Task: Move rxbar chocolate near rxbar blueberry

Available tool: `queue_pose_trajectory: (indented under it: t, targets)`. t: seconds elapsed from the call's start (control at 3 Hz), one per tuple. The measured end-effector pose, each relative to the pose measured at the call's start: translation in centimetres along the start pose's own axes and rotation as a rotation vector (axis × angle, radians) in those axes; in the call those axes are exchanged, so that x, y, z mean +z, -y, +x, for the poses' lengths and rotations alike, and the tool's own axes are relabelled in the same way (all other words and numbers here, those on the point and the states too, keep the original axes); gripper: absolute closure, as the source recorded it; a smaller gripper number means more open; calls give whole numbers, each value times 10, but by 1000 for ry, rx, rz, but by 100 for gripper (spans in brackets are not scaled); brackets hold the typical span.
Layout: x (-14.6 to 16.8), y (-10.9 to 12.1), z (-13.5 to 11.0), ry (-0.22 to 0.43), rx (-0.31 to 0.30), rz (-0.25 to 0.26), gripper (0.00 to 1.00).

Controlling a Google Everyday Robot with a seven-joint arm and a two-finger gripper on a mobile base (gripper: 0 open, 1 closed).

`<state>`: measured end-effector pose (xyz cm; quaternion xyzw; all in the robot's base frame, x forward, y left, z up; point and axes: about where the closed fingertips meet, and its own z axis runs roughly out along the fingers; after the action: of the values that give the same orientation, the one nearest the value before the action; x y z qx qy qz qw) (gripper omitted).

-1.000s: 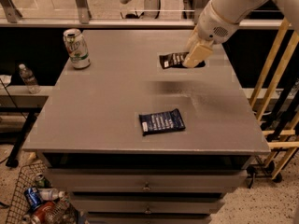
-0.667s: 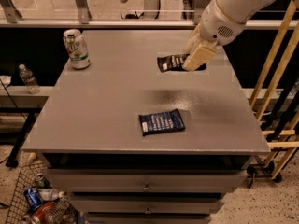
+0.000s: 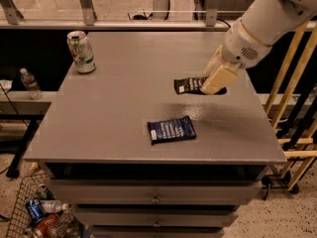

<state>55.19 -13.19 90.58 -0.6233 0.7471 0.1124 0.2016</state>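
The rxbar chocolate is over the right part of the desk, its right end clamped in the tool, apart from the rxbar blueberry lying flat nearer the front edge, while a can stands at the far left corner.

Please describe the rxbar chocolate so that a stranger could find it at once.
On the grey table, look at the picture's right side, where the gripper covers one end of a small flat bar: the rxbar chocolate. Its wrapper is black with white lettering; the rxbar blueberry nearer the front is dark blue.
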Motion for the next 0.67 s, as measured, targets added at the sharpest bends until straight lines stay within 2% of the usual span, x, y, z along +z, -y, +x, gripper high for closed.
queue_pose_trajectory:
  t: [0.67]
  targets:
    - [18,-26,34,11,114,-62,100]
